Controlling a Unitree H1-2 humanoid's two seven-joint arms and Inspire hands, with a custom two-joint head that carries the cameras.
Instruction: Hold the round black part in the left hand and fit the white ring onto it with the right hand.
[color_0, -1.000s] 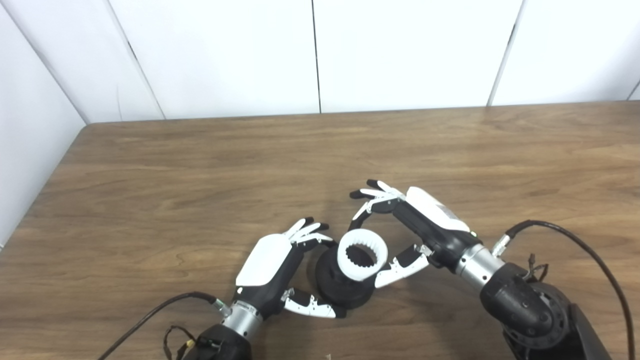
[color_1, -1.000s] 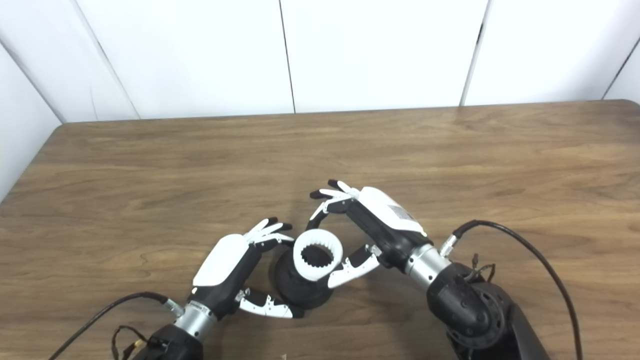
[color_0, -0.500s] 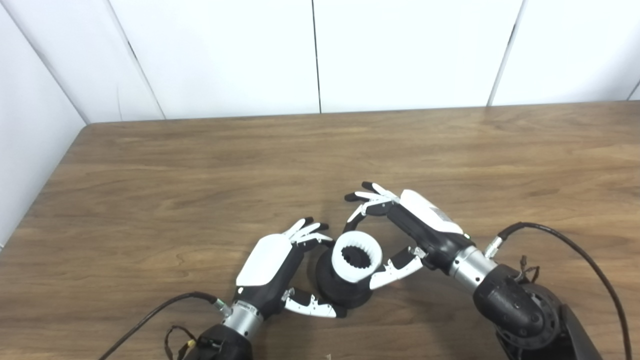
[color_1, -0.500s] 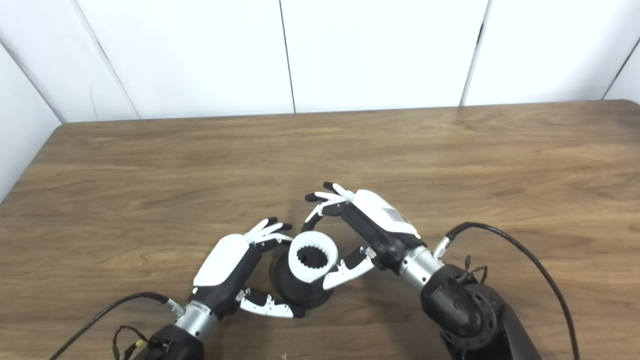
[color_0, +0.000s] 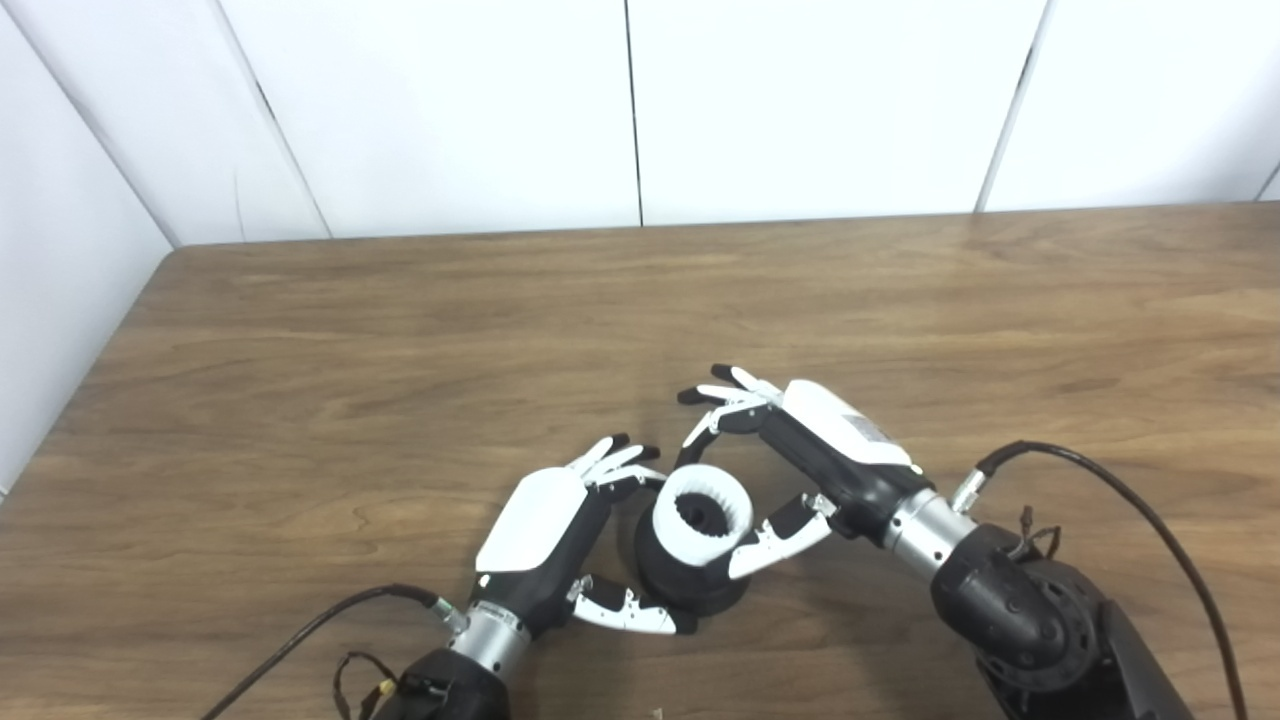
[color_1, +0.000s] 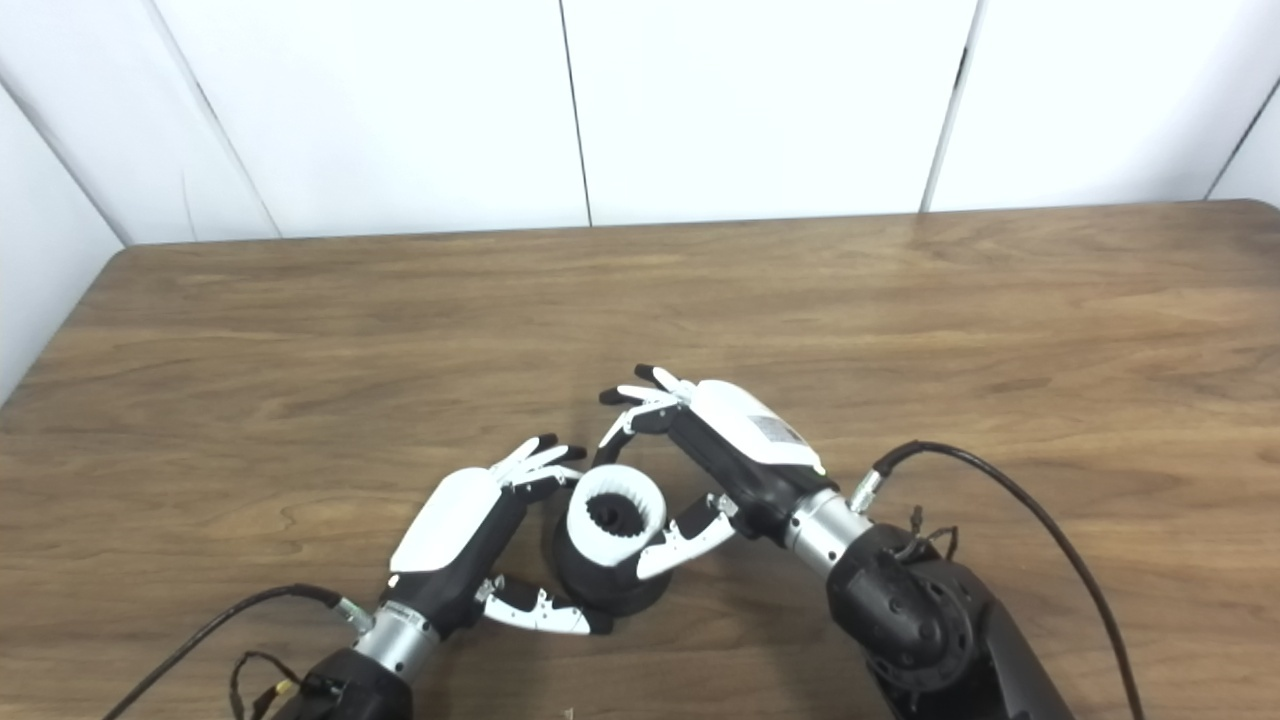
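The round black part (color_0: 690, 585) rests on the wooden table near its front edge. My left hand (color_0: 555, 540) wraps it from the left, thumb below and fingers curled at its top. A white ring (color_0: 702, 513) with a toothed inner edge sits over the top of the black part, slightly tilted. My right hand (color_0: 800, 455) holds the ring from the right, thumb (color_0: 770, 535) pressing its lower right side and fingers (color_0: 715, 415) arched over its far side. How deep the ring sits on the part is hidden.
The brown wooden table (color_0: 400, 330) spreads wide to the left, right and back. White wall panels (color_0: 640, 100) stand behind it. Black cables (color_0: 1150, 520) trail from both wrists near the front edge.
My right hand has carried the white ring left and a little down, bringing it more squarely over the black part. The left hand and the black part have stayed put.
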